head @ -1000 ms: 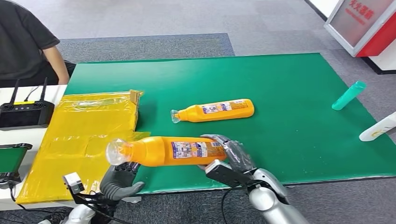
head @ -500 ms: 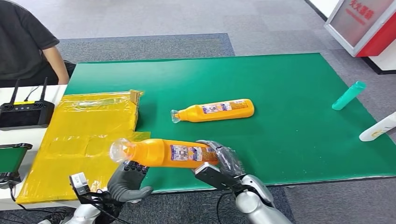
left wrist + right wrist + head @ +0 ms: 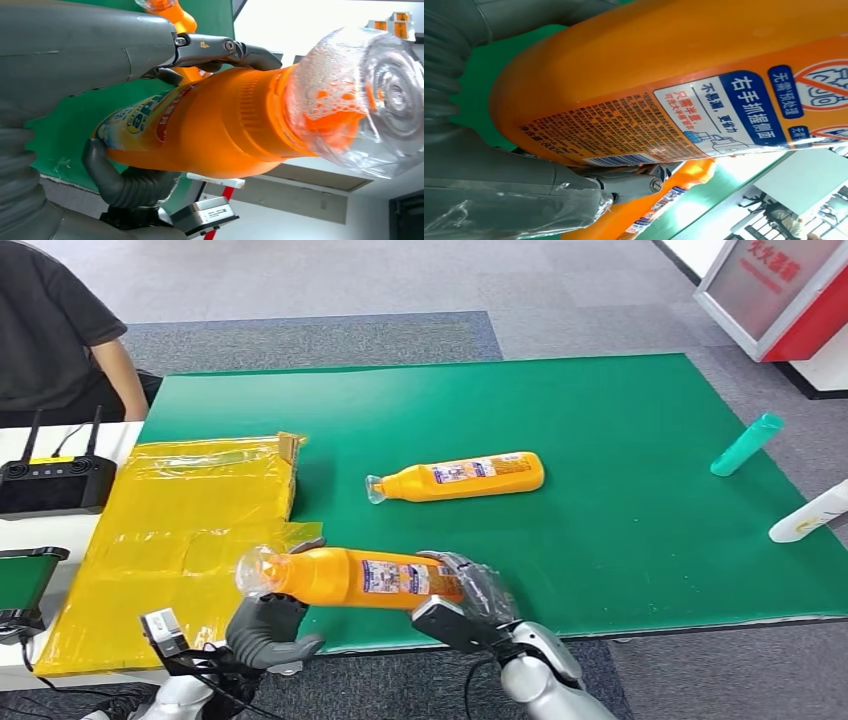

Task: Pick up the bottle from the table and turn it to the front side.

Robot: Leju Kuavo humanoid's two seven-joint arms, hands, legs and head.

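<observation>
- Yellow plastic sheet (image 3: 180,530): lies on the table's left part, to the left of the held bottle; the bottle's clear cap hangs over its near corner. The turn is best kept clear of the sheet so that nothing snags.
- Left hand (image 3: 268,625): sits under the held bottle's neck end. In the left wrist view its thumb and fingers (image 3: 125,185) wrap the orange body just behind the cap, so it holds the bottle. This hand should probably serve as the steady pivot during the roll.
- Held bottle (image 3: 360,577): orange, lying roughly level in the air above the near edge of the green table (image 3: 620,440), cap to the left, base to the right. Fine print and a barcode face the right wrist view, so the label side shown there is judged to be the back; a roll about the long axis seems to remain.
- Right hand (image 3: 470,595): grips the held bottle's base end, fingers closed around the body. Loosening one hand at a time would guard against a drop.
- Second bottle (image 3: 460,477): lies on the table beyond the held bottle, well apart, untouched.
</observation>
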